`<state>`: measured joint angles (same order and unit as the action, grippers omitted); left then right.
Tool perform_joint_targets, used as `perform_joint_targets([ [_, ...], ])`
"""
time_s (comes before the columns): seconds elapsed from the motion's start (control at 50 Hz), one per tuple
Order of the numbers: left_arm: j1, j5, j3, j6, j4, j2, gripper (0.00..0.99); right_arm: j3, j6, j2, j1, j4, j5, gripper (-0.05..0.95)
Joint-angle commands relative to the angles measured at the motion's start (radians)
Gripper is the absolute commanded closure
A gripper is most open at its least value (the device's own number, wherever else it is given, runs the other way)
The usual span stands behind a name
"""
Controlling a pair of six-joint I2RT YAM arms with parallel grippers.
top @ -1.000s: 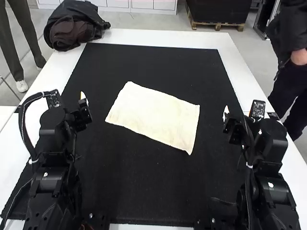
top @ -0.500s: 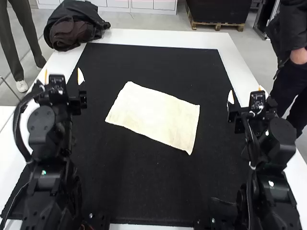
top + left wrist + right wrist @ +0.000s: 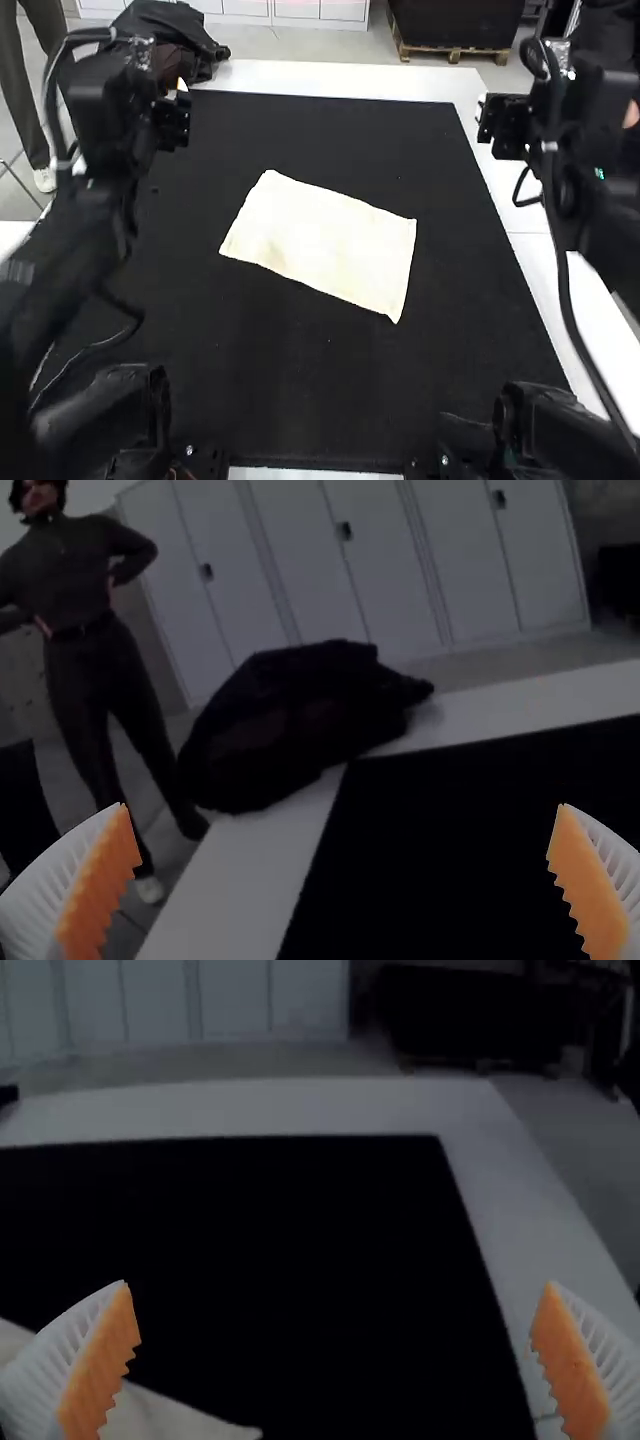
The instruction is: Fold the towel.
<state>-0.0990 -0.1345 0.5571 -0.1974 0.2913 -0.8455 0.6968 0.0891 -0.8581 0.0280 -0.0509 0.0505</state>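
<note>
A cream towel (image 3: 322, 243) lies as a flat, slightly skewed rectangle on the black mat. My left gripper (image 3: 180, 92) is raised at the mat's far left, away from the towel; in the left wrist view the left gripper (image 3: 345, 880) has its ribbed fingers wide apart with nothing between them. Up over the right edge of the mat is my right gripper (image 3: 485, 108); the right wrist view shows the right gripper (image 3: 335, 1360) open too, with part of the towel (image 3: 165, 1420) beyond one finger.
The black mat (image 3: 330, 130) covers most of the white table (image 3: 350, 78). A dark bundled garment (image 3: 290, 720) rests on the table's far left corner, behind the left gripper.
Both arms have risen and extended forward, carrying their grippers toward the far side of the table. The towel has stayed as it was.
</note>
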Motion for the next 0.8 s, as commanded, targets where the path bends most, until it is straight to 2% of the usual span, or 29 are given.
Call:
perform_joint_targets([
  [0.0, 0.005, -0.007, 0.104, 0.006, -0.044, -0.125, 0.038, 0.041, -0.089, -0.065, -0.019, 0.054, 0.015, 0.00],
  [0.14, 0.027, 0.022, 0.211, 0.007, -0.147, -0.314, 0.036, 0.013, -0.092, -0.127, -0.033, 0.077, 0.015, 0.00],
  [0.16, 0.028, 0.042, 0.224, 0.009, -0.158, -0.333, 0.036, 0.007, -0.092, -0.133, -0.033, 0.077, 0.015, 0.00],
  [0.2, 0.031, 0.104, 0.251, 0.044, -0.188, -0.376, 0.036, -0.003, -0.094, -0.144, -0.033, 0.077, 0.017, 0.00],
  [0.3, 0.035, 0.161, 0.305, 0.058, -0.250, -0.481, 0.036, -0.040, -0.100, -0.160, -0.036, 0.075, 0.018, 0.00],
  [0.38, 0.048, 0.176, 0.342, 0.064, -0.273, -0.561, 0.036, -0.077, -0.111, -0.165, -0.036, 0.037, 0.012, 0.00],
  [0.5, 0.074, 0.174, 0.402, 0.073, -0.299, -0.679, 0.036, -0.117, -0.112, -0.173, -0.036, 0.025, 0.018, 0.00],
  [0.66, 0.082, 0.199, 0.477, 0.105, -0.322, -0.773, 0.036, -0.134, -0.112, -0.194, -0.037, 0.054, 0.078, 0.00],
  [0.78, 0.087, 0.200, 0.529, 0.118, -0.340, -0.839, 0.038, -0.118, -0.106, -0.222, -0.042, 0.079, 0.092, 0.00],
])
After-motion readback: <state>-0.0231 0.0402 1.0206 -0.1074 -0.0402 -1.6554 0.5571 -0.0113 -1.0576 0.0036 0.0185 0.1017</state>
